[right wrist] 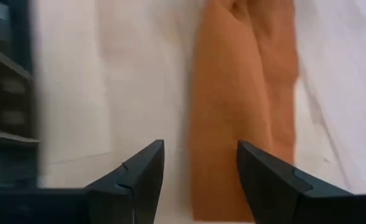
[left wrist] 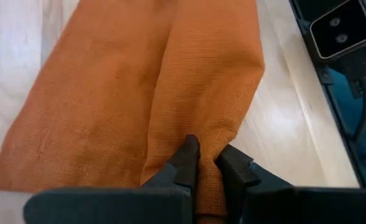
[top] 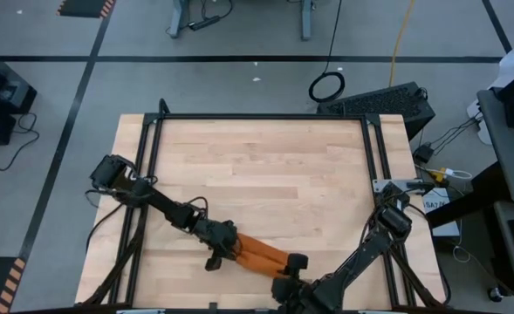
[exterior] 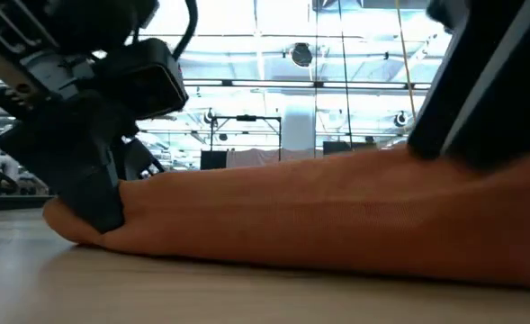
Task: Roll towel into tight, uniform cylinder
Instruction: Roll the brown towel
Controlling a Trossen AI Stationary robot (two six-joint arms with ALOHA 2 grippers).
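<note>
The rust-orange towel (top: 261, 253) lies as a long, narrow, loosely rolled bundle on the wooden table (top: 265, 166), close to its near edge. In the low view the towel (exterior: 318, 216) rests on the tabletop along its whole length. My left gripper (top: 224, 250) is at the towel's left end, shut on it. My right gripper (top: 290, 269) stands open over the right end. In the right wrist view the towel (right wrist: 238, 93) runs away from between the spread fingers of my right gripper (right wrist: 201, 168). My left gripper pinches a raised fold at the towel's left end (left wrist: 209, 186) between its two fingers (left wrist: 187, 158), several layers thick. The fingers slant down from the table's left and point along the towel. The rest of the towel lies slack on the table. My right gripper's fingers straddle the towel's right end; I cannot tell whether they touch it.
Black frame rails (top: 152, 148) run along the table's left and right sides and far edge. The table's far half (top: 265, 148) shows bare wood. The near edge lies right beside the towel and both grippers.
</note>
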